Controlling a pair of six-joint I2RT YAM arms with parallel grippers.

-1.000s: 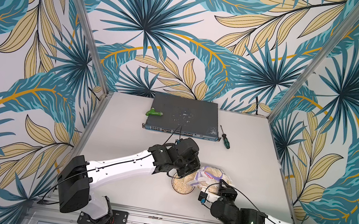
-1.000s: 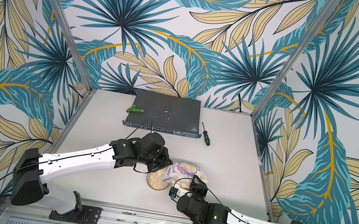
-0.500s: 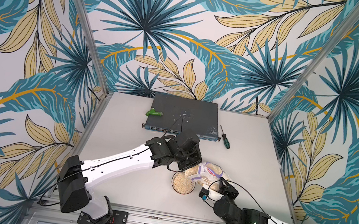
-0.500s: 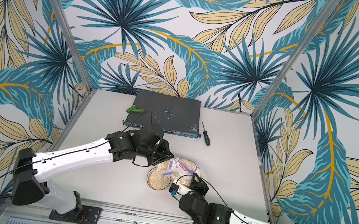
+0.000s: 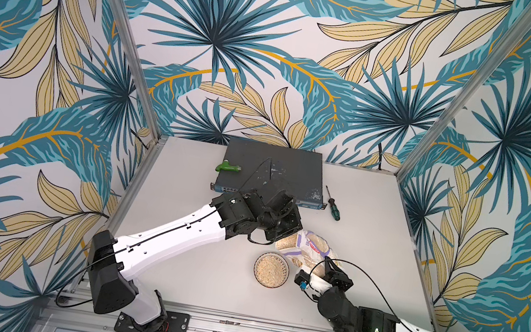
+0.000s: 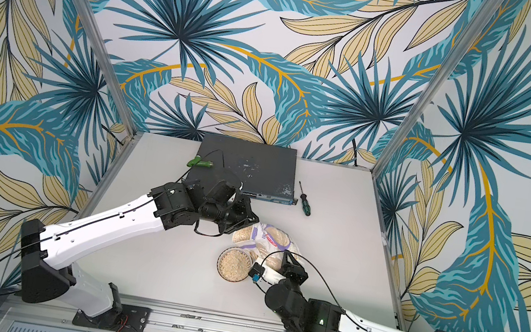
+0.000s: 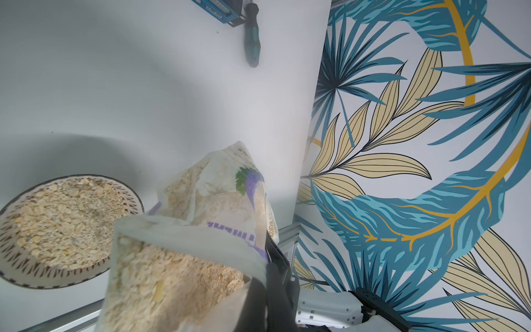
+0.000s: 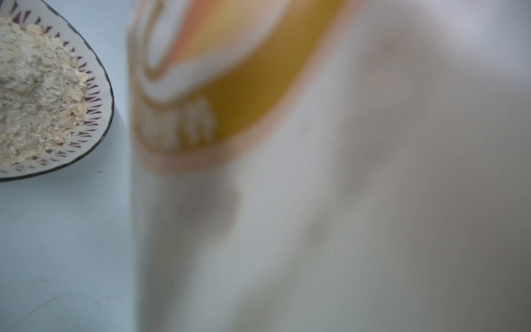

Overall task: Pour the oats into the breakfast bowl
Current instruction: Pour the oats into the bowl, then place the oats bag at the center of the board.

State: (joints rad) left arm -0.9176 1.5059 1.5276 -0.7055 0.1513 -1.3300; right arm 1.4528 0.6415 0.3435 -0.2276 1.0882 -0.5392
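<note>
- Table: itself unchanged. All the movement we log is near its front right.
- Left arm, with left claw: a second ago we had it hanging over the bowl. It has since swung back, away from the front edge. The claw is pinched tight on an edge of the pouch near its mouth, as the left wrist view shows.
- Right claw: its tips touch the pouch's near end, and it has followed the pouch back. We cannot tell whether it pinches or only rests there, as its own camera shows nothing but blurred wrapper close against the lens.
- Pouch: a second ago it was tipped with its mouth over the bowl. Now it is drawn clear, just beside the bowl on the far right side, and still part full of oats. We judge the next job is to set it down without spilling.
- Bowl: a second ago it was half hidden under claw and pouch. Now it is in full sight in both top views, unmoved and heaped nearly to the rim. We judge the pouring finished, or at least paused.
- Flake: one stray on the table just outside the bowl.
</note>
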